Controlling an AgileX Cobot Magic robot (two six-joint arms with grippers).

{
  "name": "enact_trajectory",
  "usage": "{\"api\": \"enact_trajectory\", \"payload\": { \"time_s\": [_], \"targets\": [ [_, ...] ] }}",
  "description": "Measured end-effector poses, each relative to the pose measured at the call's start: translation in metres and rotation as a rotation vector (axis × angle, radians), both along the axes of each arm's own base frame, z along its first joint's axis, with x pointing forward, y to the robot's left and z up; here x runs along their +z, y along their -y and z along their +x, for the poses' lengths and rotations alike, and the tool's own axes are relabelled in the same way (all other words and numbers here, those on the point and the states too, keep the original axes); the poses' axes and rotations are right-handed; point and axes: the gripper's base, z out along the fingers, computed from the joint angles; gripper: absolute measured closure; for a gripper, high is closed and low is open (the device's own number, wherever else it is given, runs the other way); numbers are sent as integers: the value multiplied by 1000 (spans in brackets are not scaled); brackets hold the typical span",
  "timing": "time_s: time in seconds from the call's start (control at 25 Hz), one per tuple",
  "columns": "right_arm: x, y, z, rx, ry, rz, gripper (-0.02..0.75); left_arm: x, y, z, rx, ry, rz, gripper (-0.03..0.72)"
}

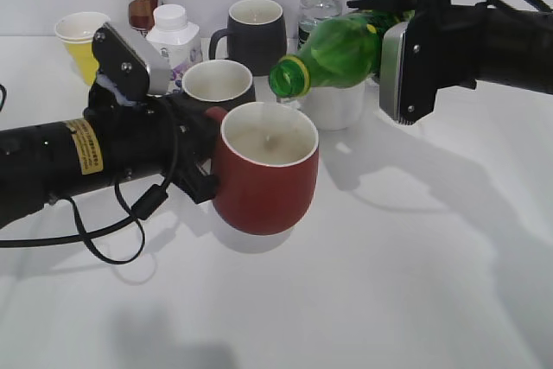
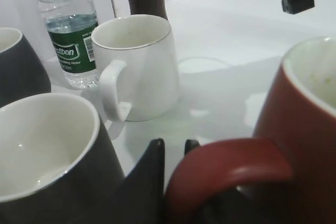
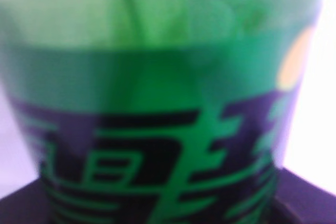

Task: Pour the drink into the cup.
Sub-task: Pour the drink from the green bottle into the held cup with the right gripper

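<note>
Translucent green plastic bottle w/ dark label, tipped, open mouth above glossy red-brown ceramic cup, cream inside, held over white tabletop. Right jaws clamp bottle; left jaws grip cup's loop handle.

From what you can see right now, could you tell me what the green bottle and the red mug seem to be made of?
The green bottle looks like thin translucent plastic: light glows through it. The red mug looks like glazed ceramic, going by its thick rim, smooth sheen and pale inside.
</note>
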Motion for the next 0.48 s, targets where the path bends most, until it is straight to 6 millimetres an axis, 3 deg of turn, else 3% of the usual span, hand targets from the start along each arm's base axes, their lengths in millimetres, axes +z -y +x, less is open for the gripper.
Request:
{"api": "enact_trajectory", "payload": {
  "time_s": [0.48],
  "targets": [
    [0,0,0,26,76,-72,309,0,2,-3,-48,20,20,603]
  ]
}}
